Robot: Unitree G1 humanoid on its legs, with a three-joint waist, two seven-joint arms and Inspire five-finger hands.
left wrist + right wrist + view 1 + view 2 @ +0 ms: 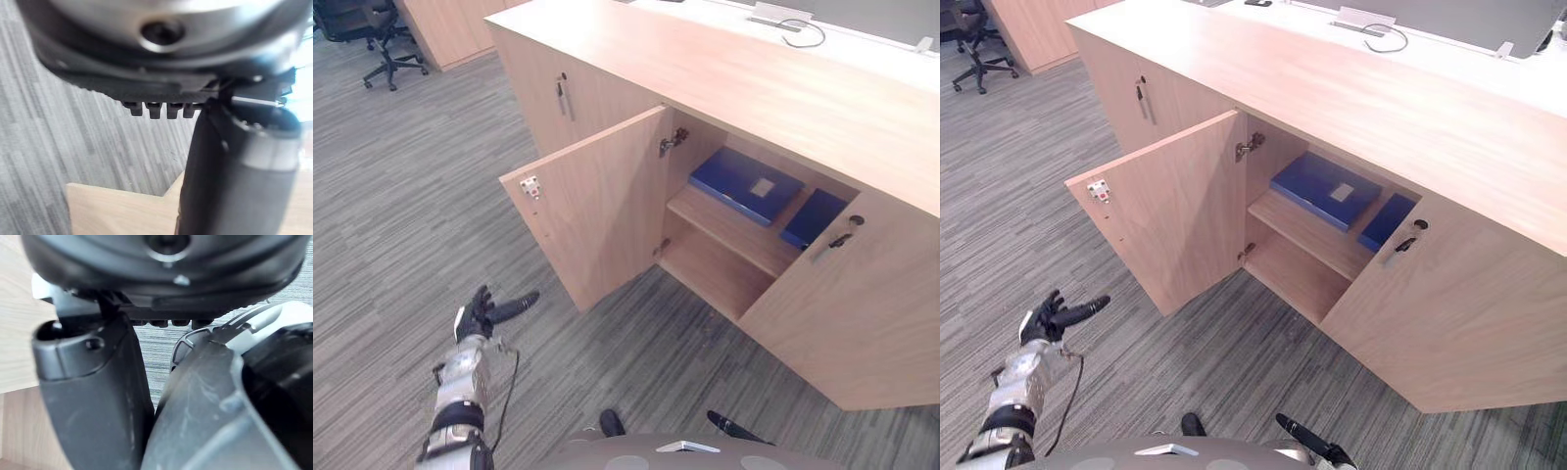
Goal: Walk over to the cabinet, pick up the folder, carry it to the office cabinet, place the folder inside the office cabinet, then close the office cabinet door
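A blue folder with a pale label lies flat on the upper shelf inside the wooden office cabinet. The cabinet's left door swings wide open towards me. A second blue folder lies beside the first, partly hidden by the right door, which is closed. My left hand hovers over the carpet well in front of the open door, fingers straight, holding nothing. My right hand hangs close to my side, its fingers relaxed and empty.
Grey striped carpet runs in front of the cabinet. Left of the opening is a closed door with a dark handle. An office chair stands far back left beside another wooden unit. A cable lies on the white surface behind.
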